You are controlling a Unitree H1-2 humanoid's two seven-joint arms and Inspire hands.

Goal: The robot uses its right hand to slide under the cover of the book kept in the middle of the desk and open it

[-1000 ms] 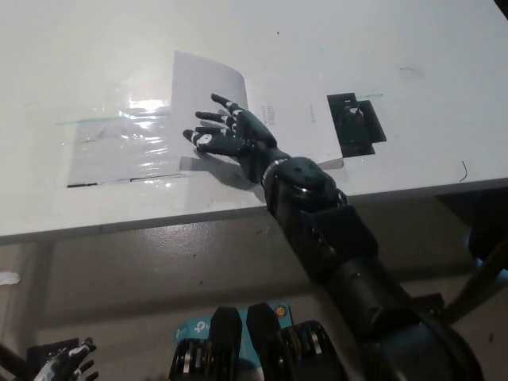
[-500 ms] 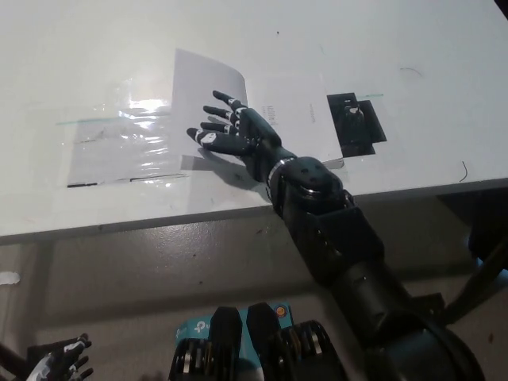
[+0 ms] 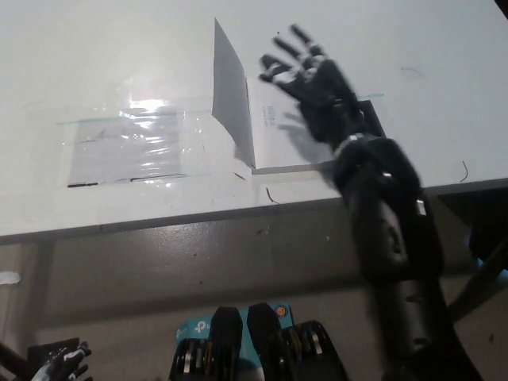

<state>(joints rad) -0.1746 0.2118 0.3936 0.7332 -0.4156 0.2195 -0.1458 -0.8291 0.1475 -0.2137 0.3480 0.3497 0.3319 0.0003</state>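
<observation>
One page (image 3: 232, 99) of book (image 3: 290, 135) now stands nearly upright along spine; earlier it lay flat to book's left under palm. Right hand (image 3: 317, 79) has moved from book's left side to above book's right half, fingers spread, holding nothing. Book lies mid-desk (image 3: 95, 48), near front edge. Plastic sheet (image 3: 127, 143) left of book, unchanged. Left hand (image 3: 63, 363) low, far below book, fingers unclear.

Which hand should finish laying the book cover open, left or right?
Right. The right hand is open above the book, beside the page that stands nearly upright, so it can likely reach it. The left hand rests at the lower-left corner, off the desk.
</observation>
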